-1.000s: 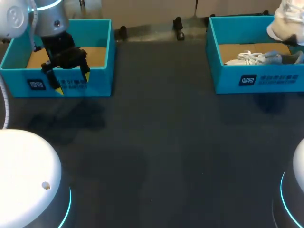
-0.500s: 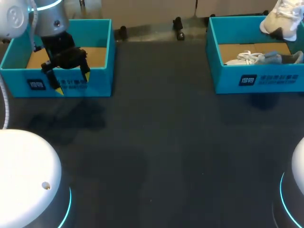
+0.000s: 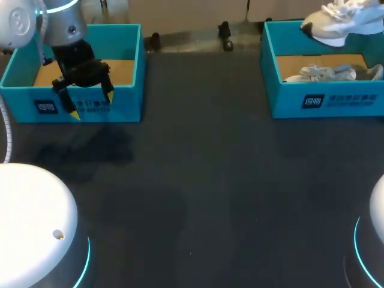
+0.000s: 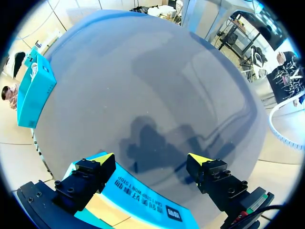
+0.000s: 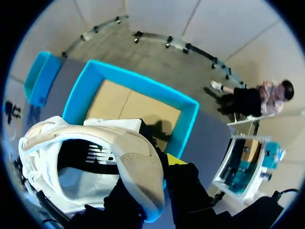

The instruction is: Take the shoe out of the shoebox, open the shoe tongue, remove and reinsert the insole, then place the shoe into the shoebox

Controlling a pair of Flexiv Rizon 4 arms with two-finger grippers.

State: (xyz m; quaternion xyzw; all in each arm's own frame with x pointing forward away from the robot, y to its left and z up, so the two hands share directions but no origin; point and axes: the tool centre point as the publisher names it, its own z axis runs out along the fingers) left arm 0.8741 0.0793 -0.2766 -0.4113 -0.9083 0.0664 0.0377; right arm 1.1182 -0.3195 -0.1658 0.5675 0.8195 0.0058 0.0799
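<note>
Upper right, the shoe (image 3: 342, 21) swings left, clear above its shoebox (image 3: 327, 101): removal is nearly done. My right gripper (image 5: 155, 167) clamps its collar (the left gripper (image 3: 90, 103), upper left, gapes empty).

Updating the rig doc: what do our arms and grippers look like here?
Left arm: silver-grey link with a cyan light ring. Left gripper: black, blocky, visible screws, two fingers with wedge-shaped yellow tips. Right gripper: black too, one yellow tip showing. White domed bases carry cyan rings.
</note>
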